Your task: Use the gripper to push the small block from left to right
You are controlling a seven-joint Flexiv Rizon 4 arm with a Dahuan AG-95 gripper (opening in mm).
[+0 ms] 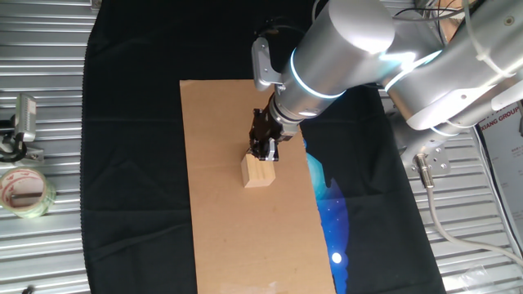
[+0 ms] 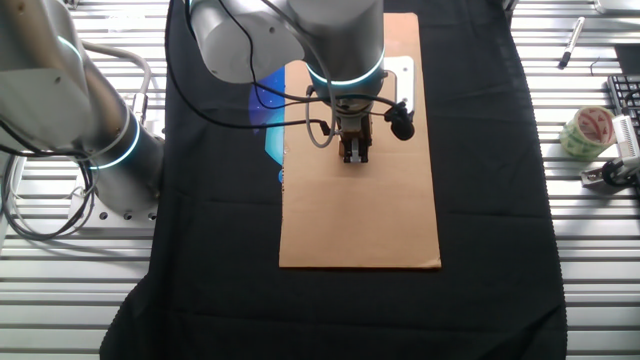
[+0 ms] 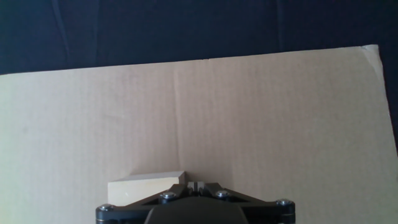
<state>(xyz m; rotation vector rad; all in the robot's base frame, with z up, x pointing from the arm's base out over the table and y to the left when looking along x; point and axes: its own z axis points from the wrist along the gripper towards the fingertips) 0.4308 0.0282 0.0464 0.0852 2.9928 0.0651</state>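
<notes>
The claw (image 1: 265,152), fingers pressed narrowly together to form one blunt pusher, holds nothing and touches the rear face of the small block (image 1: 258,171). The block sits mid-width on the cardboard sheet (image 1: 245,237), which covers the black-draped counter (image 1: 131,163).

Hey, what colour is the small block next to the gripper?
Pale tan, plain wood, lighter than the brown cardboard; the small block shows best in one fixed view.

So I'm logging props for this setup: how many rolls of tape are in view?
1. A clear tape roll lies on the metal table, off the black cloth, well away from the small block and the gripper. The other fixed view shows it at the table's far side.
</notes>
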